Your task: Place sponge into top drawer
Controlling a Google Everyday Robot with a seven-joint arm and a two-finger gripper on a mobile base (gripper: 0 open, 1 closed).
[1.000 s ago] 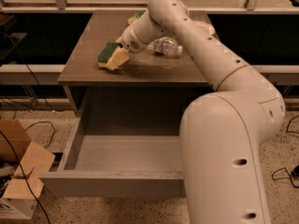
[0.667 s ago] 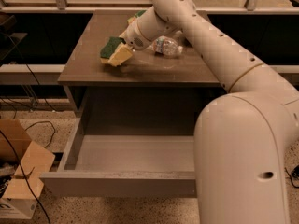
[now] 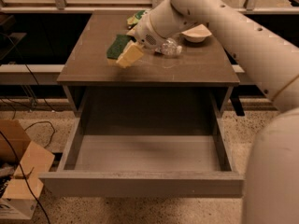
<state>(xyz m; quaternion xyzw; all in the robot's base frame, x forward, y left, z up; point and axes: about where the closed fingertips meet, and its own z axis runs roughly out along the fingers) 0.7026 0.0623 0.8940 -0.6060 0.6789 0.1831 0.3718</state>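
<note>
The sponge [image 3: 123,51], dark green on top with yellow foam below, hangs tilted just above the left half of the tabletop [image 3: 93,55]. My gripper [image 3: 135,43] comes in from the upper right and is shut on the sponge's right end. The top drawer [image 3: 140,184] is pulled wide open below the table. Its grey inner floor [image 3: 147,153] is bare. The sponge is over the tabletop, behind the drawer opening.
A clear plastic bottle [image 3: 171,47] lies just right of the gripper. A white bowl [image 3: 196,33] sits further right and a green snack bag [image 3: 135,17] at the back. A cardboard box [image 3: 21,171] with cables stands on the floor at left.
The sponge has risen off the tabletop and shifted slightly right in the gripper's hold. My arm and body have swung towards the right of the view.
</note>
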